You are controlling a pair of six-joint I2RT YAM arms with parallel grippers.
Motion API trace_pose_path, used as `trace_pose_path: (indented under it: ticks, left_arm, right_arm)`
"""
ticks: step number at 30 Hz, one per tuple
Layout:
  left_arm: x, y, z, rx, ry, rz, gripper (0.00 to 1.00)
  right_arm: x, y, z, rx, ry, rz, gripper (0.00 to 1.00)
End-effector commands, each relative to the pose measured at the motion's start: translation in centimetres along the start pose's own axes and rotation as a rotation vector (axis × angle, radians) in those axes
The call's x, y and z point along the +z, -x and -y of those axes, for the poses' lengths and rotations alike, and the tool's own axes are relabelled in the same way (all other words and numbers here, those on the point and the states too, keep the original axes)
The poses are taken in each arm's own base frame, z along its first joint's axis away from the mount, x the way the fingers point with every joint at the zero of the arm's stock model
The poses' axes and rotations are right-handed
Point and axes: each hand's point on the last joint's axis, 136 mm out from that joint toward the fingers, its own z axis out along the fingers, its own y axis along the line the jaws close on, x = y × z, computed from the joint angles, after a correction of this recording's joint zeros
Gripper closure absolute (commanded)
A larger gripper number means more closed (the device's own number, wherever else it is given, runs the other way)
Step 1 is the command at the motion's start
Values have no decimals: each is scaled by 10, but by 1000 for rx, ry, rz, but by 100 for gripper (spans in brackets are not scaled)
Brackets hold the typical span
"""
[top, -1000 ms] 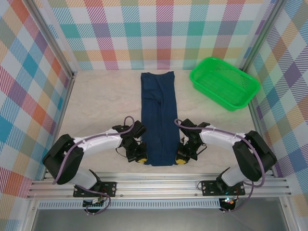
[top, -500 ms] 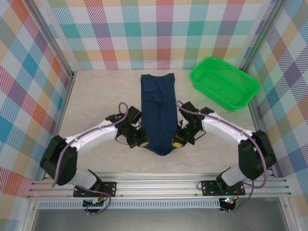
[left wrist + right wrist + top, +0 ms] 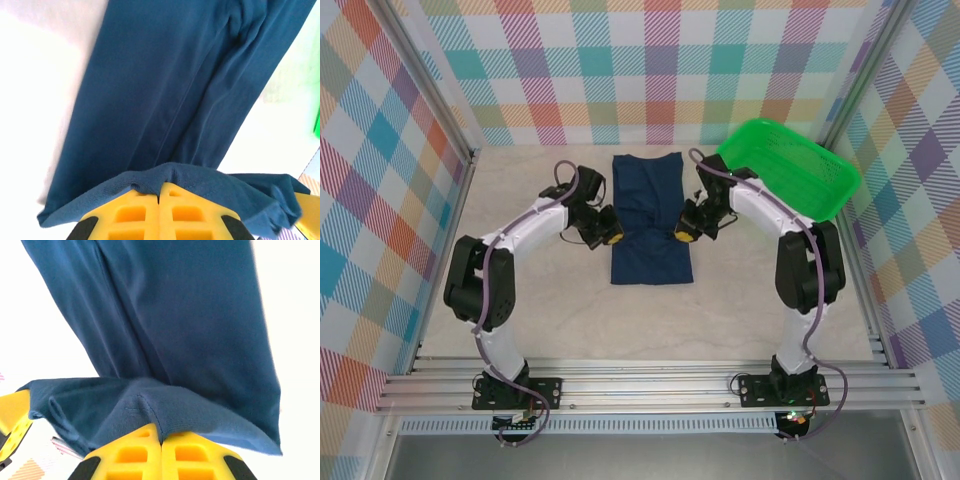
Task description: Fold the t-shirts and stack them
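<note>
The dark navy t-shirt (image 3: 652, 215) lies as a narrow strip in the far middle of the table, its near part doubled back over the rest. My left gripper (image 3: 611, 236) is shut on the shirt's left edge. My right gripper (image 3: 685, 233) is shut on its right edge. In the left wrist view the yellow jaws of the left gripper (image 3: 160, 187) pinch a fold of hem, and the t-shirt (image 3: 165, 85) stretches away below. The right wrist view shows the right gripper (image 3: 161, 432) clamped on a stitched edge of the t-shirt (image 3: 195, 315).
A green plastic basket (image 3: 790, 172) stands at the far right, close to the right arm's elbow. Checked walls close in the table on three sides. Bare table (image 3: 650, 330) lies between the shirt and the arm bases.
Both grippers have carried the shirt's near edge away from the arm bases toward the far wall. The shirt's visible length has shortened as the near half folds over.
</note>
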Motion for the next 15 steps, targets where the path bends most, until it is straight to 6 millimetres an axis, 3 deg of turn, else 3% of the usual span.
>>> trace_pose_path:
  ticks: [1,8,11,12,15]
  left_arm:
    - [7,22,-1,7,14,2,100]
    - [29,56,10,9,-1,-12,99]
    - [37,63,12,16,3,-20,86]
    - [36,67,15,24,-4,-11,77]
    - [24,73,15,38,14,30,54]
  right_arm:
    - [4,20,7,21,-30,0,100]
    - [19,59,1,45,-14,3,100]
    - [27,70,-2,45,1,-4,100]
    - [28,75,-5,33,18,0,95]
    - [22,84,-7,-11,17,37,63]
